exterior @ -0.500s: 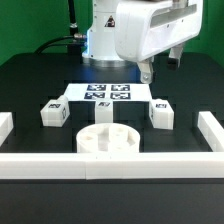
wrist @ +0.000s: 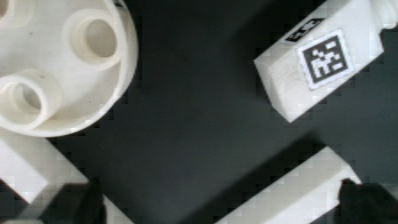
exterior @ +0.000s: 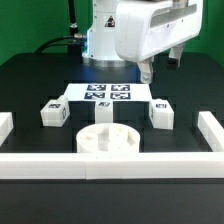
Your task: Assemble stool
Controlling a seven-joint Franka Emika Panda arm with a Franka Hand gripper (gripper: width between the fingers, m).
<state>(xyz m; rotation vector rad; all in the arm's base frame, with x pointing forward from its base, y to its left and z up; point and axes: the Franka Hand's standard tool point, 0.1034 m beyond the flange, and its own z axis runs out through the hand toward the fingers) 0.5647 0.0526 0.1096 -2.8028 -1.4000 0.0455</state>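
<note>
The round white seat [exterior: 107, 138] with holes lies flat against the front rail. It also shows in the wrist view [wrist: 63, 65]. One tagged white leg [exterior: 53, 114] stands to the exterior view's left of it and another leg [exterior: 158, 113] to its right. A third small leg [exterior: 103, 114] shows just behind the seat. The wrist view shows one tagged leg [wrist: 320, 60]. My gripper [exterior: 146, 72] hangs above the table in front of the right leg. It is open and empty in the wrist view [wrist: 214, 205], with dark fingertips [wrist: 63, 205] far apart.
The marker board [exterior: 108, 93] lies behind the seat, under the arm. White border rails run along the front [exterior: 110, 165], the left [exterior: 5, 125] and the right [exterior: 210, 128]. A white rail strip [wrist: 267, 190] crosses the wrist view between the fingers.
</note>
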